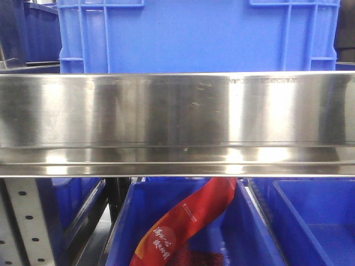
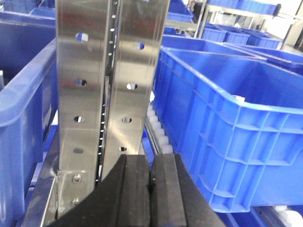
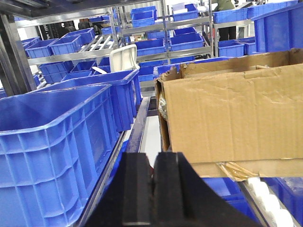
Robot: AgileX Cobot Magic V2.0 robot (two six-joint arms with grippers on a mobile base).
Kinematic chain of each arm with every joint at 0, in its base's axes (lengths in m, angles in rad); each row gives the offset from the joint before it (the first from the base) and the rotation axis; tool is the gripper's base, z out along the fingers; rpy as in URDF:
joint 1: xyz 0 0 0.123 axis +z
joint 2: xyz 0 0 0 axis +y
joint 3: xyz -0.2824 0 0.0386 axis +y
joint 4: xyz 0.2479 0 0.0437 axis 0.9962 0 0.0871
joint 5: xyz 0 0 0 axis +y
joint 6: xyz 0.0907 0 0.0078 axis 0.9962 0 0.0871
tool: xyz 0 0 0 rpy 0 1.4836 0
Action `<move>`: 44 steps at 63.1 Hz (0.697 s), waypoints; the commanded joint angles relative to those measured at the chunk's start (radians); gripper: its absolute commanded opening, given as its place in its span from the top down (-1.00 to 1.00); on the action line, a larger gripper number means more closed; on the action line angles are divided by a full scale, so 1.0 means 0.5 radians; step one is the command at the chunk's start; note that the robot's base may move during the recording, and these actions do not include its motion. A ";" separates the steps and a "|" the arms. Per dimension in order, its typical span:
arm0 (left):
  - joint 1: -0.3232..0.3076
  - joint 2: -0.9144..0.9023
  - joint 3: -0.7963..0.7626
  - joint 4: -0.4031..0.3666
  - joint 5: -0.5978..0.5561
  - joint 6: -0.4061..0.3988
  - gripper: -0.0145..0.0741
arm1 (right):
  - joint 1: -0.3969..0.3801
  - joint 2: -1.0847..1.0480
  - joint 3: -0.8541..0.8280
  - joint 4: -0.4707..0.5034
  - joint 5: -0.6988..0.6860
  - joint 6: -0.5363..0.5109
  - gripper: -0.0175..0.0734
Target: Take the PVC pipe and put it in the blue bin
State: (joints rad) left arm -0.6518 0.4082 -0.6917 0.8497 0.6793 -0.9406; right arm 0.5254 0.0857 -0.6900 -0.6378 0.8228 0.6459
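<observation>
Beside the cardboard box (image 3: pixel 227 118), both grippers (image 2: pixel 150 189) (image 3: pixel 152 189) sat pressed together and empty; no pipe showed, so locating it should come first.

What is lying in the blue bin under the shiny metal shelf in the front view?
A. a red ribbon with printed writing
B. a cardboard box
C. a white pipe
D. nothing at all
A: a red ribbon with printed characters drapes down into the blue bin below the steel shelf rail.
</observation>
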 commanded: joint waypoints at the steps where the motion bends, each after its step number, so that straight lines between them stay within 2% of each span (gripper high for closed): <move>1: 0.003 -0.009 0.006 0.021 -0.033 -0.013 0.92 | -0.007 -0.005 0.007 -0.036 -0.045 0.000 0.96; 44: 0.003 -0.009 0.006 0.021 -0.033 -0.013 0.92 | -0.007 -0.005 0.007 -0.036 -0.045 0.000 0.96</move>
State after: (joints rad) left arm -0.6518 0.4082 -0.6917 0.8514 0.6752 -0.9406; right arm 0.5254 0.0857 -0.6900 -0.6378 0.8228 0.6479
